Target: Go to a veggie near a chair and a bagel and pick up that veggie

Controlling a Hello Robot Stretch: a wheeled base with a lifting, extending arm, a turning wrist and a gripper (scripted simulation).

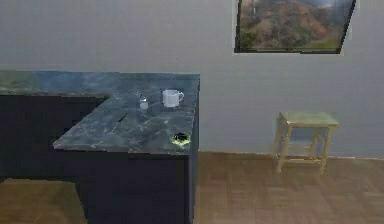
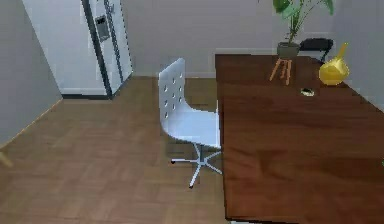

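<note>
An L-shaped counter (image 1: 100,130) stands ahead, its mottled blue-grey stone top over dark, flat fronts. On the stone sit a white mug (image 1: 172,98) and, just beside it, a small pale shaker (image 1: 143,103). Near the front edge lies a small yellow-green thing (image 1: 180,139) with a dark patch, too small to name. Against the plain wall is a squarish stool (image 1: 305,138) of pale wood, with a framed landscape picture (image 1: 293,25) hung above it.

The arm side view takes in another part of the room. A smooth white chair (image 2: 185,115) with a perforated back and a star base stands on plank floor, just beside a long table (image 2: 290,150) of dark polished wood. Toward the table's far end rest a glossy yellow rounded vessel (image 2: 335,70) and, near it, a small pale thing (image 2: 308,92). Whether that is the veggie or the bagel I cannot tell. On the table's far end is a leafy potted plant (image 2: 288,48), and beyond the table are a dark chair (image 2: 318,45) and a tall grey fridge (image 2: 105,40). How the gripper stands I cannot tell.
</note>
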